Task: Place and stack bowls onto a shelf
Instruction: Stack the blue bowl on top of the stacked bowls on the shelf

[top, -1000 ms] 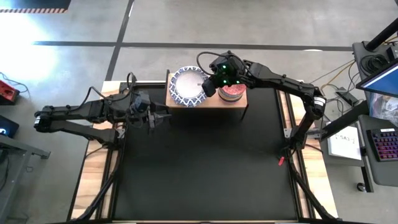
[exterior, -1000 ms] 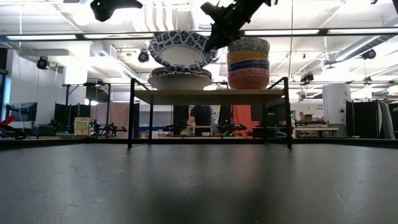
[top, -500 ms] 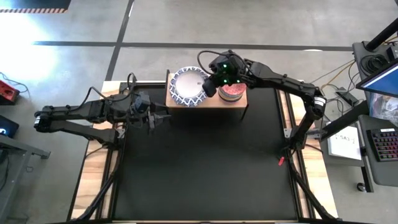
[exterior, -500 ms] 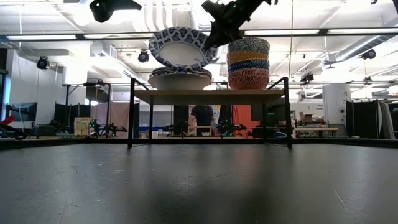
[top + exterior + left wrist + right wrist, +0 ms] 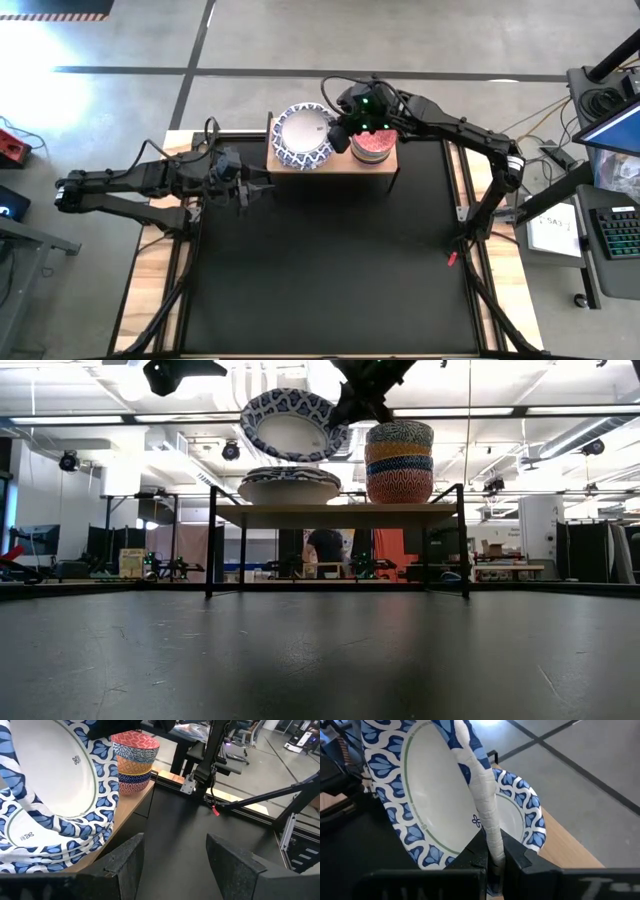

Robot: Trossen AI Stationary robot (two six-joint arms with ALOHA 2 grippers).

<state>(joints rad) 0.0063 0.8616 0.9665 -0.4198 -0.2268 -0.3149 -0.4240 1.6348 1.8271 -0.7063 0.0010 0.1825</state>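
Note:
My right gripper (image 5: 338,137) is above the shelf (image 5: 345,163), a light-wood board on dark legs, and is shut on a wide white bowl with a blue-patterned rim (image 5: 292,425). That bowl hangs tilted over a stack of like bowls (image 5: 288,485) resting on the shelf's left half. A stack of smaller coloured bowls (image 5: 399,462), red one on top, stands on the right half. My left gripper (image 5: 265,188) waits open, just left of the shelf and higher than the board; its wrist view looks at both stacks. My right gripper pinches the wide bowl's rim (image 5: 491,847) on the side toward the small bowls, one finger inside the bowl and one outside. The fingers come from above and the right, slanting down. The bowl is lifted clear of the stack, tilted, its free side higher.
The black mat (image 5: 330,270) covers the table in front of the shelf. The right arm (image 5: 450,130) reaches in from the right over the small stack. Wooden table edges (image 5: 160,260) and cables run along both sides. A person (image 5: 322,550) stands in the room behind.
My right gripper has risen a little and carried the wide bowl with it. The bowl, which hung close over the stack a second ago, now hangs clear above it with a visible gap. The left arm has kept still.

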